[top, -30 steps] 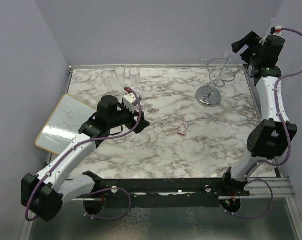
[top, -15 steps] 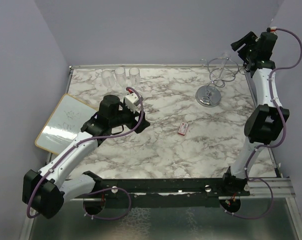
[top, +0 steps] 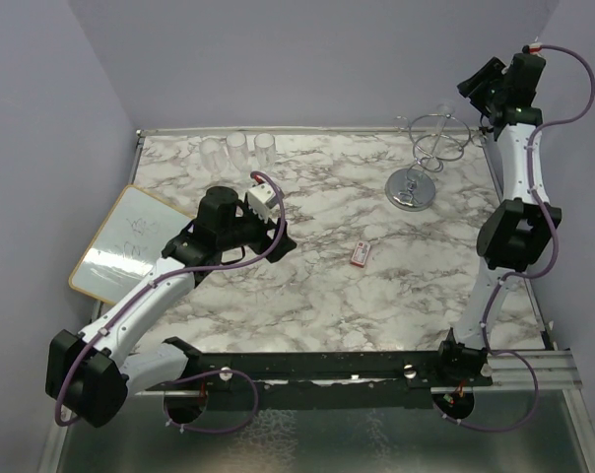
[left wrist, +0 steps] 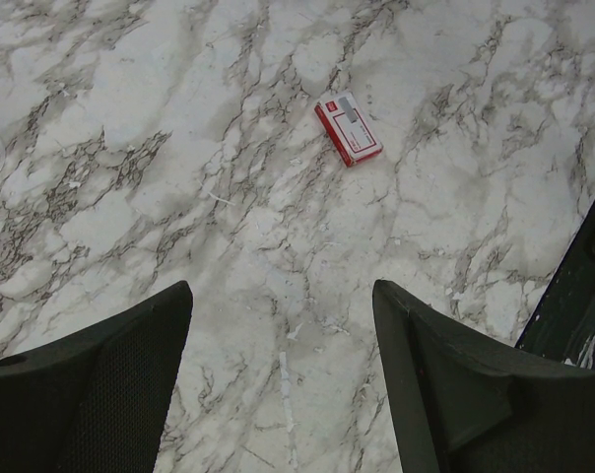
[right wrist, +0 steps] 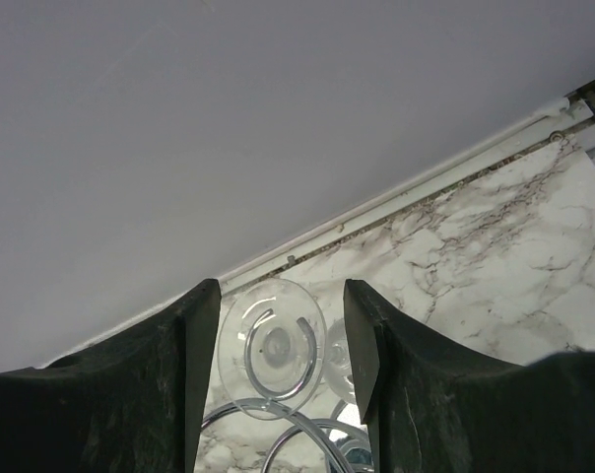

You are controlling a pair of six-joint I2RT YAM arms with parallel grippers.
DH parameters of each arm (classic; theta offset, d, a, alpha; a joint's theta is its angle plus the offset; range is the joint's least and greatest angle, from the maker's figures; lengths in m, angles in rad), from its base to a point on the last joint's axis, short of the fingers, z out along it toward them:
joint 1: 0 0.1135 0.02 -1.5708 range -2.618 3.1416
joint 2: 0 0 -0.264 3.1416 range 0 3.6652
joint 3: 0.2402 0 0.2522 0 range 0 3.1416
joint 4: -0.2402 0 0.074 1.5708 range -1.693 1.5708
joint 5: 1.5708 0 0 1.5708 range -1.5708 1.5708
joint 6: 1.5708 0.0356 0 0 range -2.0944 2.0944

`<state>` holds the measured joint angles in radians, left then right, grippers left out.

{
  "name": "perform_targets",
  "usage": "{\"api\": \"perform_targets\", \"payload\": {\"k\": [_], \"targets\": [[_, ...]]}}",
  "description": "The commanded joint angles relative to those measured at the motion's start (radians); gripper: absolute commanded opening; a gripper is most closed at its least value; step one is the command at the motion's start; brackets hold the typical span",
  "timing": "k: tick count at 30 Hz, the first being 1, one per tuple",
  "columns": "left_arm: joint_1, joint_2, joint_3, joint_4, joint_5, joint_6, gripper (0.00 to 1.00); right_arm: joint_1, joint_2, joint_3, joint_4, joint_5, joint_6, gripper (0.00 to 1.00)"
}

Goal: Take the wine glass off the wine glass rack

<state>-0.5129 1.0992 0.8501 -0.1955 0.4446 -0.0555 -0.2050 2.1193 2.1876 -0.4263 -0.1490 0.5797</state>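
Note:
The wine glass rack (top: 413, 185) stands at the back right, a shiny round base with a wire ring on top. The wine glass (top: 442, 110) hangs upside down from the ring. In the right wrist view its clear round foot (right wrist: 273, 350) rests on a wire loop of the rack (right wrist: 312, 434). My right gripper (top: 474, 89) is open, and in its wrist view (right wrist: 283, 296) the fingers stand either side of the foot, apart from it. My left gripper (top: 281, 239) is open and empty over the marble table (left wrist: 278, 227), far from the rack.
A small red and white box (top: 360, 254) lies mid-table, also in the left wrist view (left wrist: 349, 128). Several clear cups (top: 236, 146) stand at the back left. A whiteboard (top: 130, 241) hangs over the left edge. The back wall is close behind the rack.
My right arm has straightened upward and its wrist has come down by the rack top. My left arm has shifted only slightly.

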Motion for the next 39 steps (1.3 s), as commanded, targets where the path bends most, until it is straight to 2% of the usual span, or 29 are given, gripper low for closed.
{"api": "perform_targets", "payload": {"k": [1, 8, 28, 39], "targets": [[-0.006, 0.004, -0.002, 0.031, 0.014, 0.012, 0.75, -0.005, 0.046, 0.060, -0.072, -0.025, -0.042, 0.53], [-0.006, 0.004, -0.002, 0.030, 0.012, 0.014, 0.75, -0.005, 0.086, 0.092, -0.091, -0.045, -0.059, 0.53], [-0.006, 0.007, -0.005, 0.030, 0.010, 0.013, 0.75, -0.005, 0.117, 0.100, -0.085, -0.110, -0.059, 0.37], [-0.006, 0.007, -0.005, 0.031, 0.014, 0.012, 0.75, -0.005, 0.092, 0.072, -0.066, -0.146, -0.037, 0.35]]}}
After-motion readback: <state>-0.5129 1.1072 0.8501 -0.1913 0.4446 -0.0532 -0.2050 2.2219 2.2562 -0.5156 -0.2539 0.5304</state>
